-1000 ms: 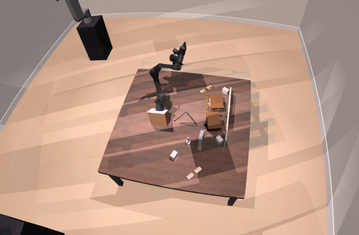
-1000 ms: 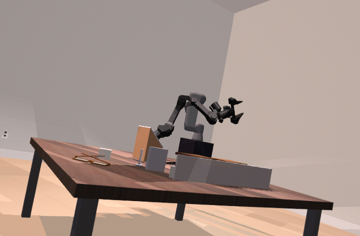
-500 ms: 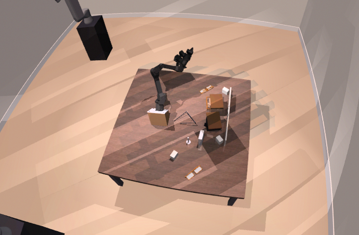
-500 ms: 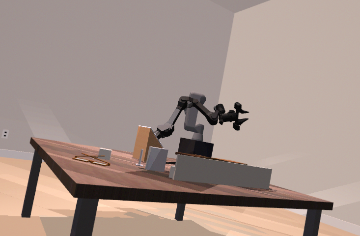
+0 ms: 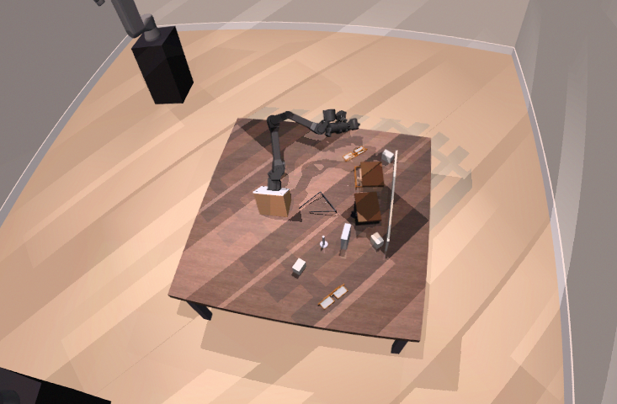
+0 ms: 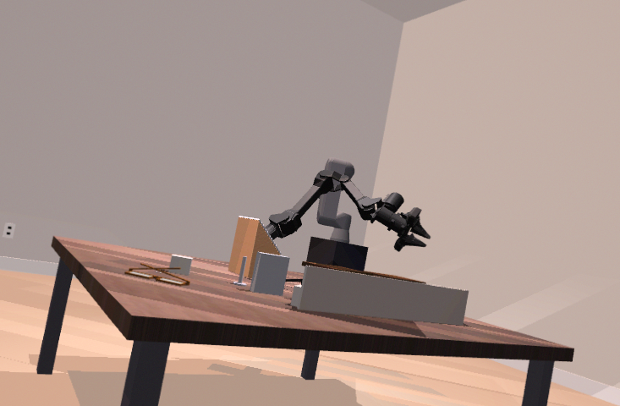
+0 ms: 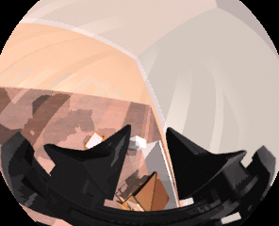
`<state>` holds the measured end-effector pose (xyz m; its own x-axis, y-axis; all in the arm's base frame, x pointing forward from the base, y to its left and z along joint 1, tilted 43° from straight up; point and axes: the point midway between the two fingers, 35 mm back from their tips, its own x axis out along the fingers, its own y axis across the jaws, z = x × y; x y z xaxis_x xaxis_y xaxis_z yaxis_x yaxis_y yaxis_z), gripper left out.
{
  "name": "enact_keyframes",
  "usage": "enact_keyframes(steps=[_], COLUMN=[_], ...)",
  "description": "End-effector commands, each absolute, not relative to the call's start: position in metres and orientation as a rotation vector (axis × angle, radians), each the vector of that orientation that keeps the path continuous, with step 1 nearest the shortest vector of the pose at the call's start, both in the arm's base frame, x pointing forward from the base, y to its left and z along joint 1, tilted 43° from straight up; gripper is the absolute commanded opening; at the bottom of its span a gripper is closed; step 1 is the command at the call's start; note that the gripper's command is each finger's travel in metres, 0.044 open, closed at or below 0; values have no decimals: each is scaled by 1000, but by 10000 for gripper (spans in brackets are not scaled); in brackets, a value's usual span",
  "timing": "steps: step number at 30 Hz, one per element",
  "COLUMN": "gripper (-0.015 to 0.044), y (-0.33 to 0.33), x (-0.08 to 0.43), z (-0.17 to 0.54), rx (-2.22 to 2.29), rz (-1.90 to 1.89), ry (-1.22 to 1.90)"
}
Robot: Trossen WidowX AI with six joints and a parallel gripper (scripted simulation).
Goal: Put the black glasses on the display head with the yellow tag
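Note:
The black glasses (image 5: pixel 328 202) lie in the middle of the table as a thin dark frame with spread temples. Two brown blocky display heads stand near the long panel: one head (image 5: pixel 371 174) has an orange frame at its left side, and the other head (image 5: pixel 367 205) has something dark at its lower left. No yellow tag can be made out, so I cannot tell which head bears it. My gripper (image 5: pixel 357 124) (image 6: pixel 427 241) (image 7: pixel 149 130) is partly open and empty, high above the table's back edge, away from the glasses. The faces of the heads are hidden.
A long pale panel (image 5: pixel 391 199) (image 6: pixel 382 295) stands beside the heads. Orange glasses (image 5: pixel 332 297) (image 6: pixel 156 276) lie near the front, another orange pair (image 5: pixel 348 156) at the back. A grey upright block (image 5: pixel 345 233) (image 6: pixel 271 273), a small peg stand (image 5: pixel 323 243) and small pale blocks stand around.

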<state>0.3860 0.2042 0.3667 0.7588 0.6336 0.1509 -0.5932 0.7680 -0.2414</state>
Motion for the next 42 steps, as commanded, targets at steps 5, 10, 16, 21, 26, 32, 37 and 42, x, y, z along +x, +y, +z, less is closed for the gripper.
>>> enact_keyframes(steps=[5, 10, 16, 21, 26, 32, 37, 42], gripper=[200, 200, 200, 200, 200, 200, 200, 120], y=[164, 130, 96, 72, 51, 47, 48, 48], x=[413, 404, 375, 335, 274, 255, 259, 259], z=[239, 163, 99, 55, 23, 19, 20, 20], rx=[43, 255, 489, 766, 1144, 1263, 1263, 1263], rz=[651, 564, 437, 264, -15, -109, -109, -109], ry=[314, 662, 976, 1266, 1586, 1673, 1673, 1673])
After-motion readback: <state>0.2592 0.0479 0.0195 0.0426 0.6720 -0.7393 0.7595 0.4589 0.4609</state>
